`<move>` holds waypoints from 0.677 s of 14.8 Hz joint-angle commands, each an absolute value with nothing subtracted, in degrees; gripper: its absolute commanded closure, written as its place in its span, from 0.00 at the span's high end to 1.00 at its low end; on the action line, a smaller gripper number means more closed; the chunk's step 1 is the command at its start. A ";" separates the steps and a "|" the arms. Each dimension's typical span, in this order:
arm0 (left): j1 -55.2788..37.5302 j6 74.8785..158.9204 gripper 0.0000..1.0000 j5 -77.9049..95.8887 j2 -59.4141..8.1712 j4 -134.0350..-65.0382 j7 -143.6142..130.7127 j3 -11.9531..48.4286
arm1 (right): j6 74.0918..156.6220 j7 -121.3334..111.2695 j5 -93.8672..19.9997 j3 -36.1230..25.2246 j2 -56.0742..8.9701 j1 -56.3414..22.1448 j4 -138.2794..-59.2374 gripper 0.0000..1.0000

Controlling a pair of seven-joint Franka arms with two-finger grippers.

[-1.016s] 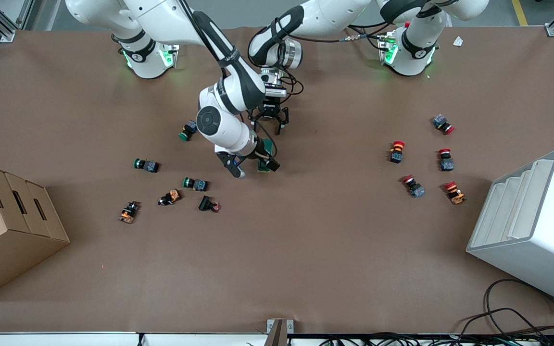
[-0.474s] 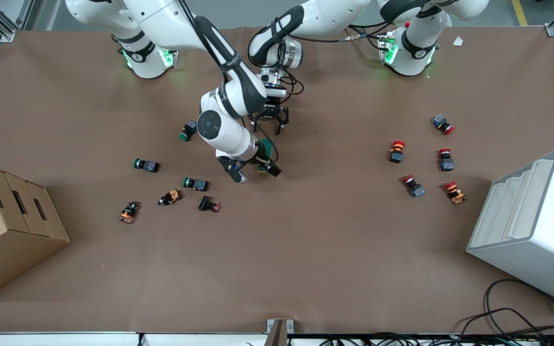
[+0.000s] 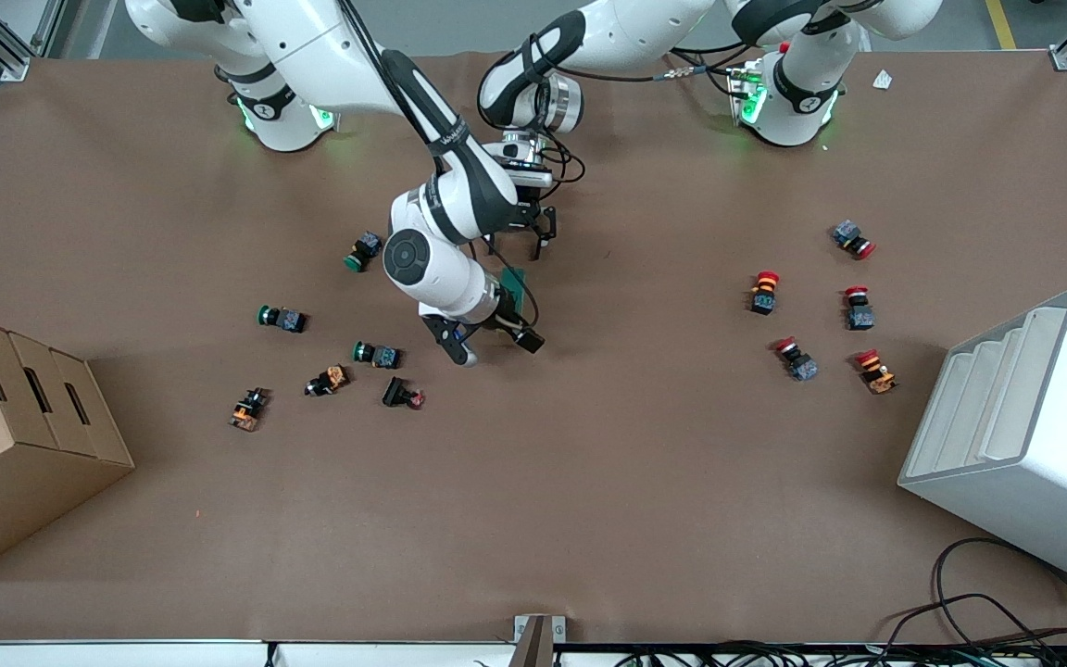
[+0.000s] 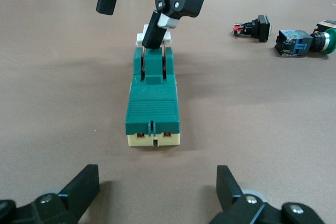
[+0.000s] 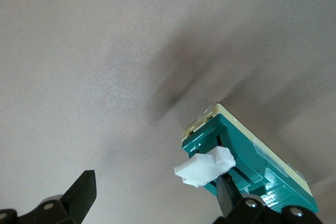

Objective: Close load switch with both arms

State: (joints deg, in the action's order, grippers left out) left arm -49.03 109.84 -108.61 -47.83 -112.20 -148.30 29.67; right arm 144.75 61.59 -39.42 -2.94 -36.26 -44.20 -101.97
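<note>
The load switch (image 3: 516, 281) is a dark green oblong block on a cream base, lying at the table's middle; the right arm's wrist partly covers it. In the left wrist view the load switch (image 4: 153, 103) shows whole, with its white lever (image 4: 154, 39) at the end away from my left gripper. My left gripper (image 3: 517, 243) (image 4: 157, 192) is open and empty, low by the switch's cream end. My right gripper (image 3: 494, 335) (image 5: 155, 195) is open over the switch's lever end, one finger (image 4: 156, 27) against the white lever (image 5: 205, 166).
Green, orange and red pushbuttons (image 3: 376, 354) lie toward the right arm's end, several red ones (image 3: 764, 292) toward the left arm's end. A cardboard box (image 3: 15, 435) and a white rack (image 3: 1024, 435) stand at the table's two ends.
My right gripper has shifted along the switch toward the front camera, now hiding the switch's lever end in the front view. The left gripper has not moved.
</note>
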 commanded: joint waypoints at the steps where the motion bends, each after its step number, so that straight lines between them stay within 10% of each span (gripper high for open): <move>1: -48.60 110.92 0.99 -107.93 -49.83 -114.00 -151.35 29.36 | 146.34 59.50 -39.73 -2.72 -39.46 -42.45 -99.14 1.00; 10: -48.52 110.92 0.99 -107.67 -49.75 -113.91 -151.26 29.36 | 135.10 63.72 -43.07 -2.55 -40.43 -37.01 -92.56 1.00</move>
